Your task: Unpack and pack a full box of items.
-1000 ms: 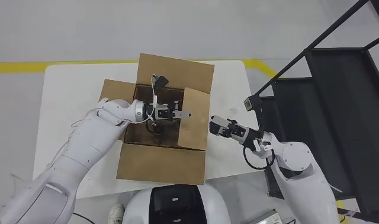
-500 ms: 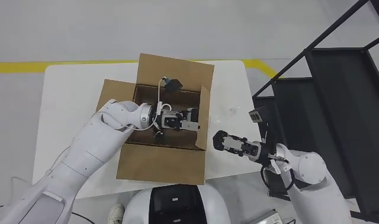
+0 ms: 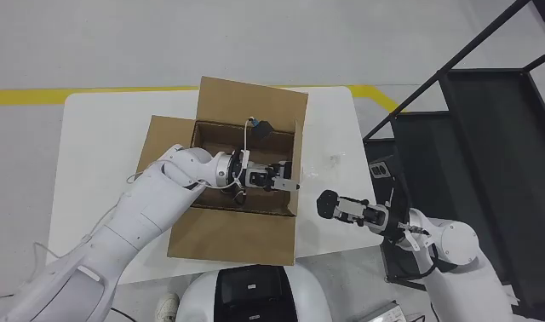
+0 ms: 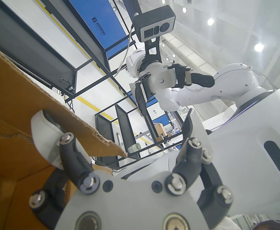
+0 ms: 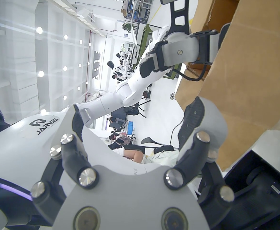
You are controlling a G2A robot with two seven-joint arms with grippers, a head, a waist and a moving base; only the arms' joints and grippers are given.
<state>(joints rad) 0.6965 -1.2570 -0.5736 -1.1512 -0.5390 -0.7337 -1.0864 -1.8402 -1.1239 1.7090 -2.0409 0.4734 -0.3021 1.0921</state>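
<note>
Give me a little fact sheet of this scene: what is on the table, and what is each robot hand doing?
Surface: white table
Main object: brown cardboard box, flaps open, standing on the table
Box contents: too dark to tell
Left gripper: open, at the box flap nearest the other arm, with the flap's edge between its fingers
Right gripper: open and empty, over the table beside the box, not touching it
Nearby: black metal shelf frame next to the table
</note>
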